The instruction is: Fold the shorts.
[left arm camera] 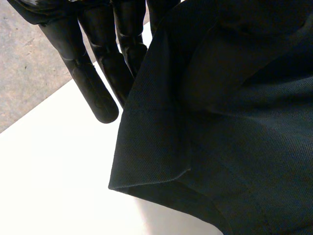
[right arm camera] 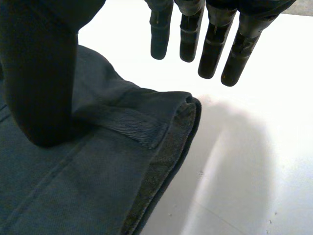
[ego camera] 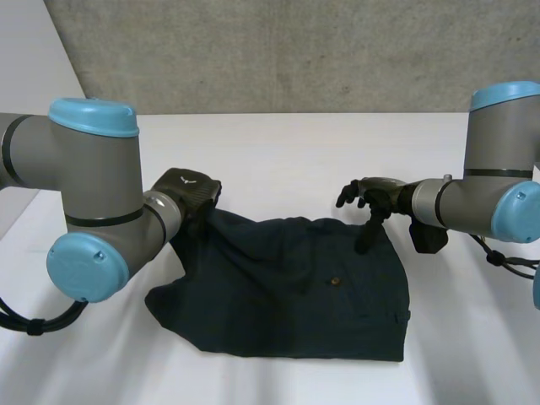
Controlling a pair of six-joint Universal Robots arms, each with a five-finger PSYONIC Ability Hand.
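Dark shorts (ego camera: 295,295) lie spread mid-worktop (ego camera: 278,152). Left hand (ego camera: 190,190) is clamped on the shorts' far-left corner, with the cloth raised off the surface there. Right hand (ego camera: 375,196) is spread (thumb (right arm camera: 39,78) pressing the far-right corner, fingers (right arm camera: 212,54) straight, clear of the cloth).

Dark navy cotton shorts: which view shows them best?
Head view: the whole dark navy cotton shorts show on the white table. Left wrist view shows one hemmed edge beside the left hand; right wrist view, a corner under the thumb of the right hand.
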